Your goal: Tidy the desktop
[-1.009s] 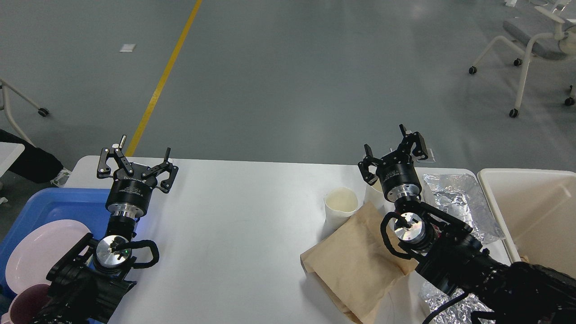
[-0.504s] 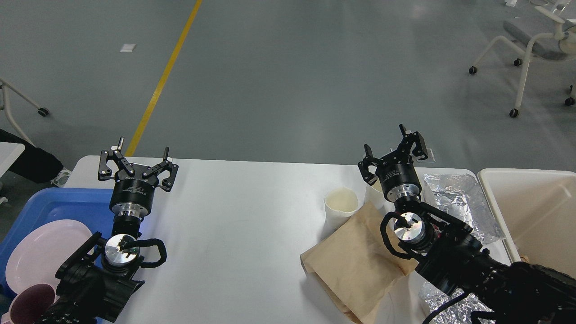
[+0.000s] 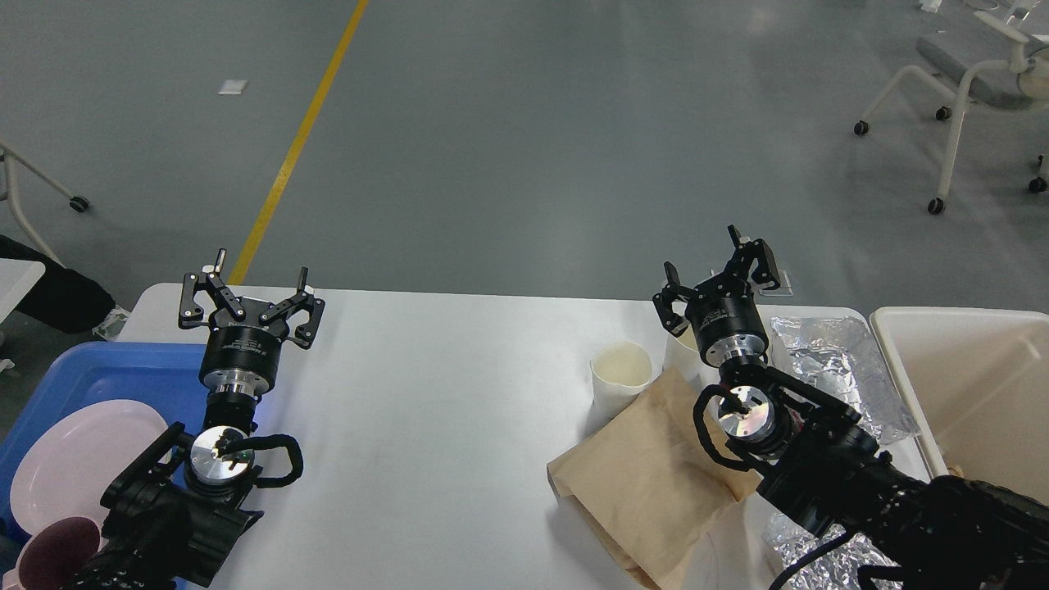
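The white desktop [image 3: 426, 393] fills the lower view. On its right part stand a white paper cup [image 3: 620, 374], a second cup [image 3: 680, 351] partly hidden behind my right gripper, a crumpled brown paper bag [image 3: 647, 483] and crinkled foil [image 3: 836, 360]. My left gripper [image 3: 248, 283] is open and empty above the table's far left edge. My right gripper [image 3: 715, 270] is open and empty above the far right edge, just behind the cups.
A blue tray [image 3: 98, 370] at the left holds a pink plate [image 3: 78, 463] and a dark pink cup [image 3: 49, 561]. A cream bin [image 3: 967, 385] stands at the right. More foil [image 3: 799, 545] lies under my right arm. Grey floor and a chair [image 3: 975, 74] lie beyond.
My left gripper has stayed in place, but its arm has moved a little toward the table. The right arm and the items have not moved.
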Action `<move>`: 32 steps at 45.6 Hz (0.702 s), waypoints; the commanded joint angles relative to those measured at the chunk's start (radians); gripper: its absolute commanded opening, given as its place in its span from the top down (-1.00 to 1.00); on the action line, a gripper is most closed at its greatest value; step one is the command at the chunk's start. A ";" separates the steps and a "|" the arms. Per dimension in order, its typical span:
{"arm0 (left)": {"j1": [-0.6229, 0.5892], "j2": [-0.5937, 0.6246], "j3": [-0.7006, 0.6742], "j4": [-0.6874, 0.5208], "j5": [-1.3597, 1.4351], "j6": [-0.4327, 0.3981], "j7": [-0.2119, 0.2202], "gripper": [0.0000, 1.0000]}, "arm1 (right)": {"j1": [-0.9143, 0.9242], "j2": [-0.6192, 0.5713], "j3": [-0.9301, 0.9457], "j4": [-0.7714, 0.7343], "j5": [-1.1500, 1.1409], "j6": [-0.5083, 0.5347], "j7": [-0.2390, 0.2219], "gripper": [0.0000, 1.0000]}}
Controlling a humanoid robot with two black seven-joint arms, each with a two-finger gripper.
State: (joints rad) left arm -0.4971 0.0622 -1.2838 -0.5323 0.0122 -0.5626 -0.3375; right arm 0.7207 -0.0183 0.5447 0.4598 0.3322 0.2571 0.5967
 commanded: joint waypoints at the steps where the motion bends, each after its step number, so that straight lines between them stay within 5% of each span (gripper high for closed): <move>1: 0.000 0.001 0.000 0.000 0.000 0.000 0.000 -1.00 | -0.001 0.000 0.000 0.002 0.001 0.005 0.000 -1.00; 13: 0.000 0.001 0.001 0.000 0.000 0.001 0.000 -1.00 | 0.026 0.003 0.000 0.017 0.001 0.005 -0.005 -1.00; 32: 0.000 0.001 0.001 0.000 0.000 0.000 0.000 -1.00 | 0.327 -0.061 -0.049 -0.087 -0.001 -0.007 -0.005 -1.00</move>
State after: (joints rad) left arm -0.4971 0.0630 -1.2832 -0.5323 0.0122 -0.5616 -0.3375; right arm 0.9630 -0.0596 0.5234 0.4387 0.3318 0.2517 0.5920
